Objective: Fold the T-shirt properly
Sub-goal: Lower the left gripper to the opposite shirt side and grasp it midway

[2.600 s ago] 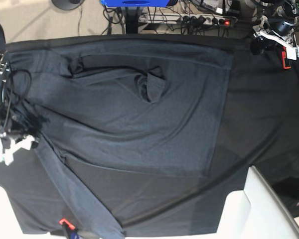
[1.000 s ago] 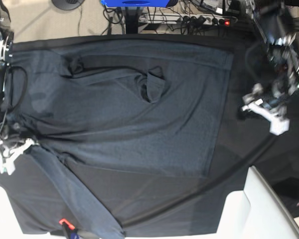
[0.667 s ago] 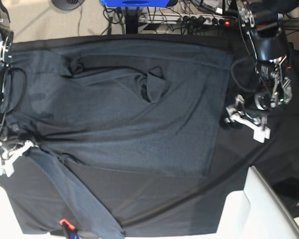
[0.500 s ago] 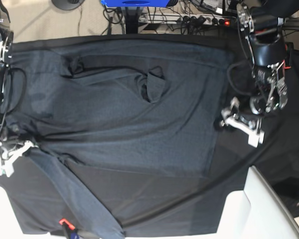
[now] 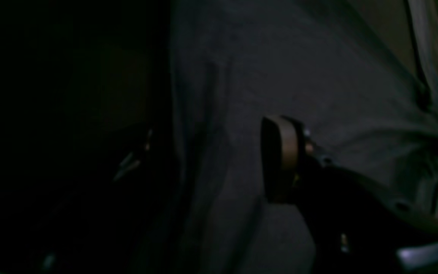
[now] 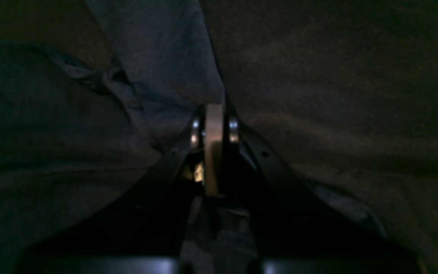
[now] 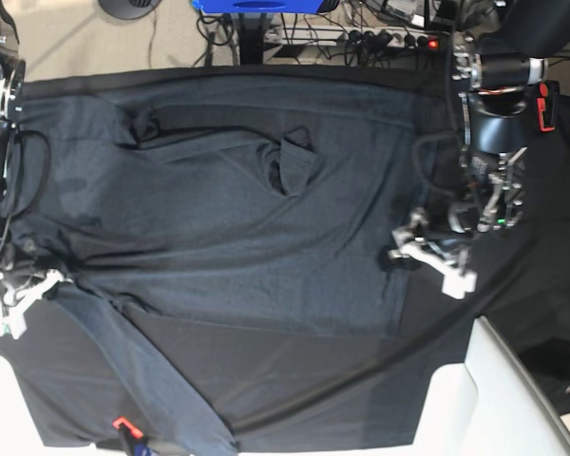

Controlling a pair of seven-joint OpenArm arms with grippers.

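Dark slate-grey knit, a single long-sleeved T-shirt (image 7: pixel 237 218) lay spread flat across the black cloth table covering (image 7: pixel 513 285), filling most of the tabletop in the base view, with one long sleeve trailing diagonally toward the near edge and a small bunched fold near its middle. No container showed in any view.

Two grippers were in sight. The left gripper (image 7: pixel 426 250) hung low at the shirt's straight side edge, on the right of the base view. In its own wrist view one tan finger pad (image 5: pixel 280 158) stood over the grey fabric with a gap beside it, the other finger lost in shadow; the jaws appeared partly apart, though whether they touched or pinched the cloth could not be told.

The right gripper (image 7: pixel 21 290) sat at the opposite side, where the sleeve met the body. Its wrist view showed the jaws drawn fully together, fingertips (image 6: pixel 214 125) meeting on a gathered ridge of shirt fabric.
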